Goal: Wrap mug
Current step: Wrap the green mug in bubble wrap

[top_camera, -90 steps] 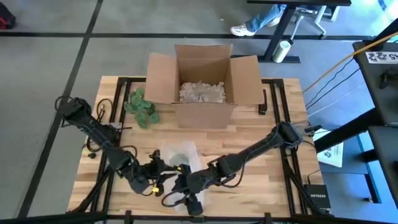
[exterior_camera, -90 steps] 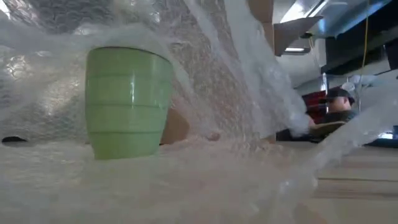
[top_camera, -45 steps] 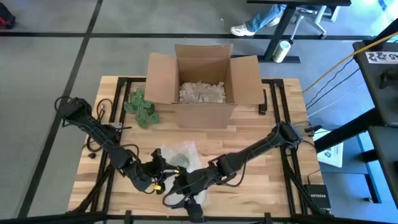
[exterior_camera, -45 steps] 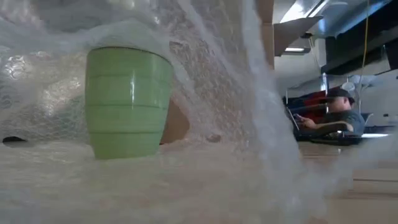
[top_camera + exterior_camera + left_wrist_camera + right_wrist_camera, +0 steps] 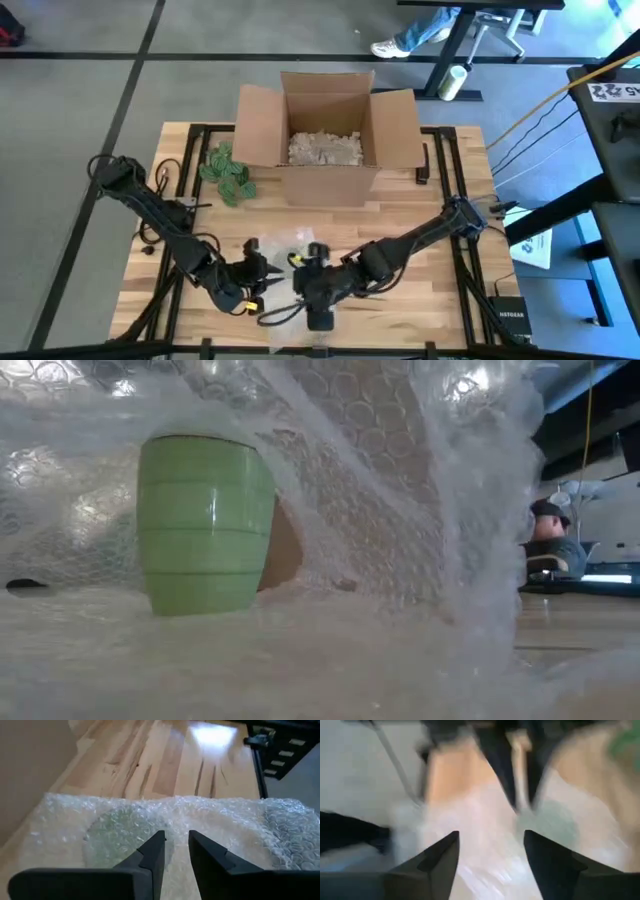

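The green mug (image 5: pixel 205 525) is standing upright under the bubble wrap (image 5: pixel 210 827) — between both grippers; the left gripper (image 5: pixel 175 851) is nearly clenched over wrap, the right gripper (image 5: pixel 490 851) released.

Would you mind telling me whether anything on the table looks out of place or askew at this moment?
Nothing looks damaged or spilled. The green mug stands upright on the bubble wrap, which is draped loosely over it. The cardboard box sits open at the table's far side, with a green item lying beside it.
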{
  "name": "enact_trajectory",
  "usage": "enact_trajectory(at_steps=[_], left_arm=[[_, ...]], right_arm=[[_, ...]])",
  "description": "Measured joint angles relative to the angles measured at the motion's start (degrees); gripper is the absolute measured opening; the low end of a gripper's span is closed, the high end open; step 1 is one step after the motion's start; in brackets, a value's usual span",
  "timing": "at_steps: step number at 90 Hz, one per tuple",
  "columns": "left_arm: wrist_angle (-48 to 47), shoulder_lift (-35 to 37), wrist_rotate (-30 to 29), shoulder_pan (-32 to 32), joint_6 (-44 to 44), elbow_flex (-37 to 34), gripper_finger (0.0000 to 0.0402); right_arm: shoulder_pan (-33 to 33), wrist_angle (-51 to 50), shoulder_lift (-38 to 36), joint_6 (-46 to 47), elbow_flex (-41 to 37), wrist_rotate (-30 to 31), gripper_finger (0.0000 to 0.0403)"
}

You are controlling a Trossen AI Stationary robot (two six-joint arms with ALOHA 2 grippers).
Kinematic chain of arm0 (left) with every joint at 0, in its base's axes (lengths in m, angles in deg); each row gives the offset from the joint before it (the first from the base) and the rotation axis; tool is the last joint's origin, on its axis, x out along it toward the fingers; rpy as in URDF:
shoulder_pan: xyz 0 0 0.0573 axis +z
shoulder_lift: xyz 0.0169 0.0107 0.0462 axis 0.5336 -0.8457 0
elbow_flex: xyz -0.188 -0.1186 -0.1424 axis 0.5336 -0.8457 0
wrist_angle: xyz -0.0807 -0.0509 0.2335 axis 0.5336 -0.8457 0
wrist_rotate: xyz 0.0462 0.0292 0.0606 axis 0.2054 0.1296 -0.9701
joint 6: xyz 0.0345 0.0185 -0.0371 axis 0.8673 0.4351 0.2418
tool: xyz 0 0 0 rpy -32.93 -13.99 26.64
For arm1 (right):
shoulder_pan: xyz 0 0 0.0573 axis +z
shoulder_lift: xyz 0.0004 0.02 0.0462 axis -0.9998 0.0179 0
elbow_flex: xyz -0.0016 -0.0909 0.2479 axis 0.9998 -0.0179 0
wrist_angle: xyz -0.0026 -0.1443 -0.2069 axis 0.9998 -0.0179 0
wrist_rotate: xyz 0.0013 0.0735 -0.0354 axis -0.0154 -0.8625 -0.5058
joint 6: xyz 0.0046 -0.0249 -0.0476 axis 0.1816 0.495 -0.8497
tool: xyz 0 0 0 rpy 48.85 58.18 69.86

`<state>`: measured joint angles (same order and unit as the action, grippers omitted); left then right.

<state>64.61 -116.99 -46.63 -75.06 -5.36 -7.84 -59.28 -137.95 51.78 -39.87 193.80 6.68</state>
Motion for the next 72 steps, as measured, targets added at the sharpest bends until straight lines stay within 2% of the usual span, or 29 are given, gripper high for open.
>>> enact_trajectory(at_steps=[8, 16, 20, 30, 43, 52, 72], left_arm=[[-3.36, 0.0, 0.0, -0.07, -0.43, 2.01, 0.007], [-6.02, 0.0, 1.35, -0.07, -0.47, 3.53, 0.007], [-6.89, 0.0, 2.34, 0.01, -0.59, 4.16, 0.007], [-10.34, 0.0, 5.4, 0.9, -0.72, 5.75, 0.0063], [-14.76, 0.0, 10.69, 3.04, -0.78, 8.38, 0.0029], [-18.65, 0.0, 12.04, 4.31, 0.3, 10.56, 0.0005], [-25.89, 0.0, 17.35, 8.76, 4.6, 14.86, 0.0]], right_arm=[[1.04, -4.84, 0.02, 1.89, -0.6, 1.71, 0.012], [2.34, -3.28, -0.11, 2.6, -3.31, -0.16, 0.0037], [3.19, -1.86, 0.0, 2.51, -4.98, -0.82, 0.0016], [4.74, 3.66, 0.0, 4.2, -10.93, 1.37, 0.0016], [4.65, 5.44, 0.11, 8.66, -20.26, 6.0, 0.0003], [4.75, 8.44, -0.68, 10.38, -26.31, 11.86, 0.0003], [1.7, 21.14, -7.63, 13.19, -39.22, 25.04, 0.0]])
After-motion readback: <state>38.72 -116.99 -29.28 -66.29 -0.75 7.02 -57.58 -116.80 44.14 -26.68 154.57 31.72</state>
